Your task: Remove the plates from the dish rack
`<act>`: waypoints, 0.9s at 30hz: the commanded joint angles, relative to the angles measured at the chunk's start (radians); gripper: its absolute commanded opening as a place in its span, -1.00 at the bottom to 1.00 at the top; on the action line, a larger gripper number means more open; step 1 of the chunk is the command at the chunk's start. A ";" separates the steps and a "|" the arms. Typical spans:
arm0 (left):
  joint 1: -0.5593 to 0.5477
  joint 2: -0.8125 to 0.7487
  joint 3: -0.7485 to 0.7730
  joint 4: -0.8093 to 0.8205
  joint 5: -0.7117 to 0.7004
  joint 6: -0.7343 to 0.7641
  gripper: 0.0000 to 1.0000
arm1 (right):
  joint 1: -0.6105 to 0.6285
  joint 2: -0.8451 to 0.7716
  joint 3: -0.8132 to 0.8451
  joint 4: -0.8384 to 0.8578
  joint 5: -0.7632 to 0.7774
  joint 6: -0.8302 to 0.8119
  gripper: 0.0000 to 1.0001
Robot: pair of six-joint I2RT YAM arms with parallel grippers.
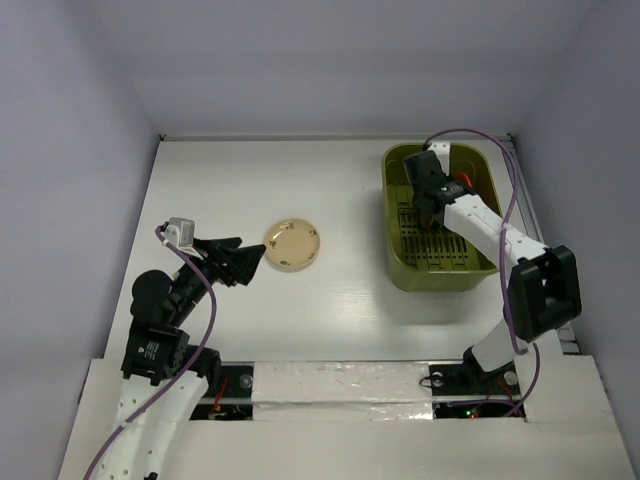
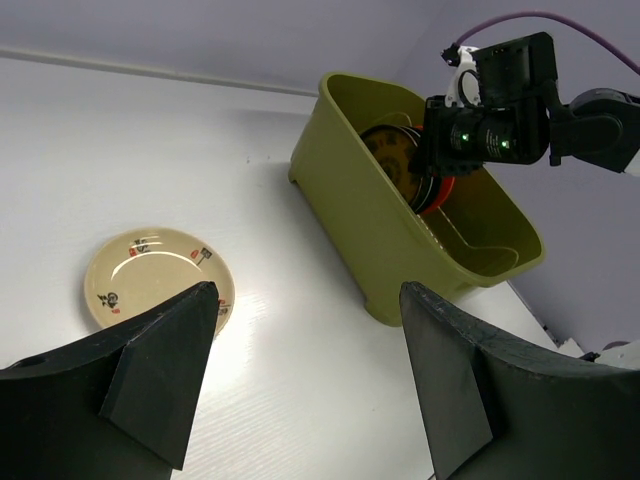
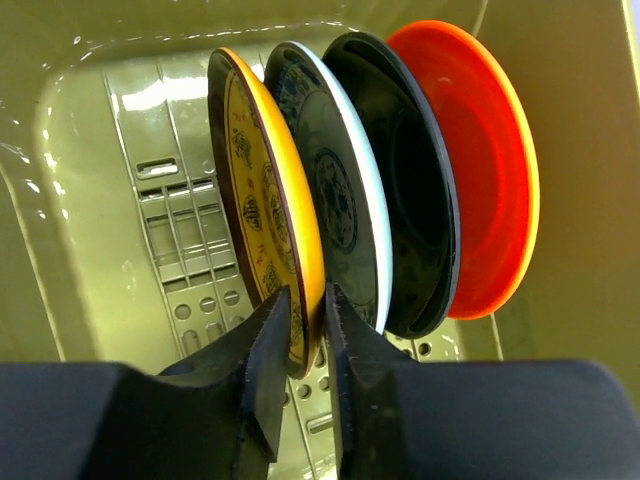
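Note:
The olive-green dish rack [image 1: 440, 278] stands at the right, and it also shows in the left wrist view [image 2: 355, 225]. In the right wrist view, upright in its ribbed insert [image 3: 170, 200] stand an amber-yellow patterned plate [image 3: 255, 180], a teal-blue patterned plate [image 3: 335, 190], a dark plate [image 3: 415, 200] and an orange-red plate [image 3: 490, 170]. My right gripper [image 3: 306, 300] is shut on the lower rim of the amber-yellow plate; from above the gripper [image 1: 430, 200] reaches into the rack. A beige plate [image 1: 293, 244] lies flat on the table. My left gripper [image 1: 250, 252] is open and empty just left of it.
The left wrist view shows the beige plate [image 2: 155, 275] behind the left fingertip [image 2: 190, 330] and the orange-red plate [image 2: 440, 195] under the right arm's camera head [image 2: 490, 110]. White walls close the table on three sides. A purple cable [image 1: 505, 180] arcs over the rack.

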 commanded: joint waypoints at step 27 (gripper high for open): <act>0.015 -0.004 -0.005 0.046 0.010 0.000 0.40 | 0.091 -0.354 0.278 -0.125 0.027 -0.067 -1.00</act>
